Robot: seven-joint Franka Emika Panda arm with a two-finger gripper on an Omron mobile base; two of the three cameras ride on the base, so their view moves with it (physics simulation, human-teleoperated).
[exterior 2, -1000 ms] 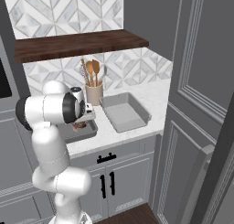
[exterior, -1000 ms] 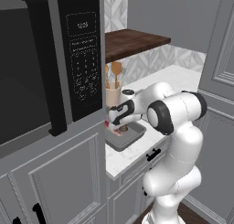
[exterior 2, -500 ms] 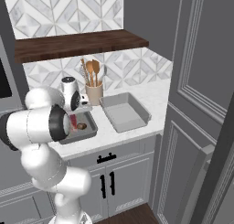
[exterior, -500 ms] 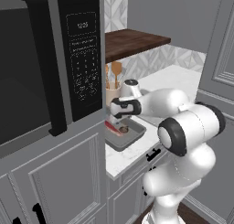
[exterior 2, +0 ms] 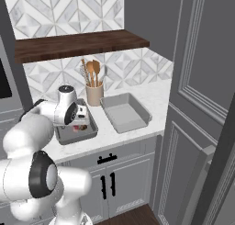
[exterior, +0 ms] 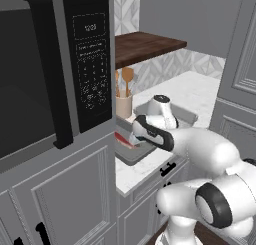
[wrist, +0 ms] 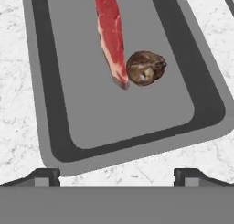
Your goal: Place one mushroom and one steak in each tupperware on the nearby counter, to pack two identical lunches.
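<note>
— Steak, the red slab streaked white point(wrist: 112, 35): where?
— Inside the near shallow grey tray point(wrist: 205, 99), touching one brown rounded mushroom point(wrist: 145, 68).
— Gripper point(wrist: 116, 176)?
— Fingers spread, released, above the tray's rim.
— Around it?
— A second grey tray point(exterior 2: 125, 113) just beside, bare; a beige utensil jar point(exterior 2: 94, 94) behind; white speckled counter point(exterior 2: 153, 96) free rightward.

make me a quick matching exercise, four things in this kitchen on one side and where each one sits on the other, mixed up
Things:
1. steak
2. mushroom
3. wooden utensils
4. tupperware by the tall cabinet

Places:
A. standing in a beige holder against the tiled wall
B. lying long and thin in the tupperware nearer the microwave
C. on the white counter, nothing inside
D. in that same tupperware, right beside the red slab

Pairs: 1-B, 2-D, 3-A, 4-C
</note>
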